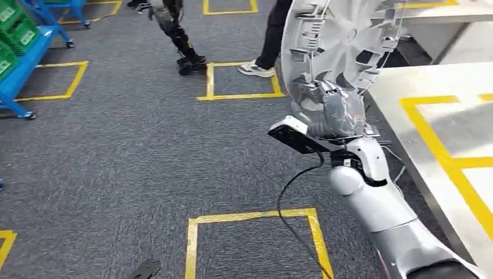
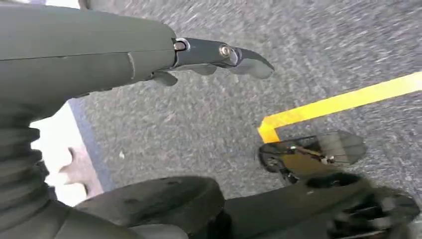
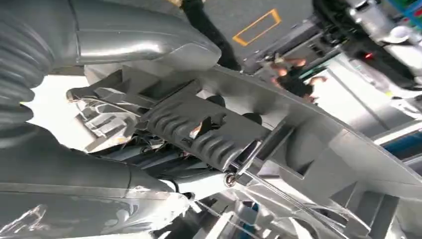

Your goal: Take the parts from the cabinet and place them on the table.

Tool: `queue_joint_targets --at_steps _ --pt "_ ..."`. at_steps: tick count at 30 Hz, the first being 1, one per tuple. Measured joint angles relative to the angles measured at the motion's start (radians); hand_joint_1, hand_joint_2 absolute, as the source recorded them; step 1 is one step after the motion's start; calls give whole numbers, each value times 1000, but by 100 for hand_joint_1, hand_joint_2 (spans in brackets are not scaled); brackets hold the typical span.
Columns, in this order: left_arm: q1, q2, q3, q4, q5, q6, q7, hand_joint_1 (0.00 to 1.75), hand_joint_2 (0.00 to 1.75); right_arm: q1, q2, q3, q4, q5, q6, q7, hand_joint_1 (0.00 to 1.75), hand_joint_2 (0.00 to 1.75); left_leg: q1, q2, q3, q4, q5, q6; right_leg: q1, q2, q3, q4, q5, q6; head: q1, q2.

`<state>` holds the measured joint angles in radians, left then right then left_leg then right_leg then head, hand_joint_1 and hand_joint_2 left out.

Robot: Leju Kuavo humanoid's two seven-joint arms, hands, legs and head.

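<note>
Head view: right hand [image 1: 336, 110] raised in front of the robot, fingers clamped on the lower rim of a big white round part [image 1: 337, 46], ribbed and slotted like a wheel cover. Part stands upright in the hand, in the air just off the near left corner of the table [image 1: 430, 87], not touching it. Table is pale with yellow tape lines [image 1: 447, 157] on top and runs along the right side. Grey carpet floor [image 1: 116, 163] with yellow tape squares [image 1: 253, 238]. Blue cart [image 1: 26, 52] holding green crates [image 1: 14, 29] at far left. Legs of a person [image 1: 270, 40] stand on the carpet behind the part; a second pair of dark legs [image 1: 177, 35] stands left of them.

Right wrist view: the hand's grey thumb [image 3: 139, 40] and smooth grey fingers [image 3: 199, 132] close on the part's moulded ribs [image 3: 308, 159], pressed against the plastic.

Left wrist view: left hand [image 2: 124, 59] hangs over the carpet, holds nothing, dark fingers [image 2: 224, 55] extended straight, thumb below and apart from them. Yellow tape corner [image 2: 278, 122] on the floor beneath.
</note>
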<state>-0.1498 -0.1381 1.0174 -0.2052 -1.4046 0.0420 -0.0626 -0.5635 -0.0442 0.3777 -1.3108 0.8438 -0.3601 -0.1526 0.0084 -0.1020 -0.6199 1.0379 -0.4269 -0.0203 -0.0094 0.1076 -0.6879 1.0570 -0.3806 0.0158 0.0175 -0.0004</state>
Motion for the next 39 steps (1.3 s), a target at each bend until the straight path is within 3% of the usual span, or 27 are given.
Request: queue_joint_targets --at_steps 1,4,5,6,7,9,10,11,13,14,15,16,19,20,22,24,25,26,28,29,30,31,33,35,37,38,39 --pt "0 0 0 0 0 0 0 0 175 -7 3 2 3 1 0 0 175 175 5 13 7 -17 -10 -10 -3 15 -9 1 5 7 0 0" --pt "-2 1 0 0 -2 0 1 0 175 -10 3 6 7 2 0 0 175 175 4 42 8 -24 -1 4 -8 49 -13 -16 20 30 0 0" --pt "-5 3 0 0 -2 0 1 0 175 -10 3 8 7 2 0 1 175 175 6 55 10 -29 3 9 -5 4 -22 -7 12 31 0 0" --pt "-6 3 0 0 -3 0 0 0 175 -15 3 10 9 2 0 2 175 175 5 64 11 -28 3 13 1 -49 -37 24 -11 34 13 0" --pt "-6 3 0 0 -3 0 0 0 175 -19 3 11 12 2 0 2 175 175 2 76 11 -28 3 17 -1 -84 -71 101 -53 38 16 0" --pt "-3 5 0 0 -4 0 0 0 175 -19 4 15 15 2 0 1 175 175 0 102 11 -28 2 18 -2 -99 -138 250 -115 42 16 0" --pt "-3 5 0 0 -6 0 0 0 175 -19 4 18 18 2 0 1 175 175 0 114 11 -28 1 19 -2 -100 -150 280 -118 42 15 0" --pt "-4 5 0 0 -6 -1 0 0 175 -20 4 19 21 2 0 2 175 175 0 125 13 -27 0 19 -2 -100 -138 264 -100 42 16 0" --pt "-6 4 0 0 -8 -3 0 0 175 -21 3 21 23 2 0 5 175 175 0 145 17 -27 -4 15 -1 -113 -52 114 -31 38 16 0" --pt "-6 4 0 0 -8 -3 0 0 175 -24 4 22 23 2 0 6 175 175 -1 155 21 -26 -7 11 3 -146 -1 30 -4 34 16 0" --pt "-6 5 0 0 -8 -3 0 0 175 -31 5 23 23 2 0 6 175 175 -9 163 21 -26 -10 5 20 -186 22 -2 -23 31 16 0" --pt "-7 5 0 0 -8 -3 0 0 175 -33 10 25 22 2 0 6 175 175 -13 171 20 -21 -13 1 13 -169 19 -8 -13 19 11 0" --pt "-6 5 0 0 -8 -4 0 0 175 -37 10 25 26 2 1 6 175 175 -11 202 26 -27 -14 -10 16 -133 10 -7 -10 6 13 0" --pt "-8 5 0 0 -8 -4 0 0 175 -37 11 25 26 2 1 6 175 175 -7 195 25 -24 -22 -19 10 -123 13 -12 -5 -3 13 0" --pt "-9 5 0 0 -8 -4 0 0 175 -43 13 25 30 2 1 9 175 175 -6 129 -13 66 -84 -23 5 -106 11 -13 -2 -11 11 0" --pt "-6 5 0 0 -8 -4 1 0 175 -44 17 26 37 4 2 10 175 175 -6 110 -92 227 -151 -25 4 -82 8 -13 0 -14 8 0" --pt "-4 4 0 0 -8 -4 1 0 175 -44 17 26 40 5 2 10 175 175 -6 108 -120 275 -159 -25 4 -71 7 -13 0 -14 7 0" --pt "-3 4 0 0 -8 -4 2 0 175 -44 17 27 44 5 2 10 175 175 -6 107 -124 276 -143 -24 3 -57 7 -13 1 -13 8 0" --pt "-4 4 0 0 -8 -3 2 0 175 -44 17 28 49 5 4 11 175 175 -3 101 -77 167 -61 -24 -2 -30 7 -13 4 -8 8 0" --pt "-5 4 0 0 -8 -4 2 0 175 -45 17 29 50 5 4 12 175 175 2 82 -36 83 -19 -25 -5 -17 7 -12 6 -3 7 0" --pt "-5 4 0 0 -8 -4 2 0 175 -47 18 29 50 5 4 12 175 175 11 34 -6 23 -1 -28 -6 -8 4 -12 8 3 7 0" --pt "-5 4 0 0 -8 -4 2 0 175 -52 20 29 52 5 4 13 175 175 15 23 13 -18 -13 -25 -1 7 -6 -3 8 9 7 0" --pt "-4 4 0 0 -8 -4 2 0 175 -57 22 29 55 6 4 13 175 175 9 40 5 -12 -14 -16 -8 26 -14 -14 20 24 6 0" --pt "-3 4 0 0 -8 -4 2 0 175 -57 22 30 57 6 4 14 175 175 10 64 7 -18 -6 1 -12 45 -16 -22 28 38 6 0" --pt "-9 5 0 0 -8 -4 2 0 175 -59 22 31 61 6 4 14 175 175 8 78 8 -20 -2 11 -2 -57 -49 42 -19 40 18 0" --pt "-8 4 0 0 -8 -4 2 0 175 -63 22 34 66 7 4 14 175 175 4 88 8 -20 -3 15 -2 -82 -84 124 -63 41 19 0" --pt "-5 4 0 0 -8 -4 2 0 175 -64 23 36 68 8 4 14 175 175 2 98 8 -20 -4 16 -2 -91 -118 201 -95 41 19 0"
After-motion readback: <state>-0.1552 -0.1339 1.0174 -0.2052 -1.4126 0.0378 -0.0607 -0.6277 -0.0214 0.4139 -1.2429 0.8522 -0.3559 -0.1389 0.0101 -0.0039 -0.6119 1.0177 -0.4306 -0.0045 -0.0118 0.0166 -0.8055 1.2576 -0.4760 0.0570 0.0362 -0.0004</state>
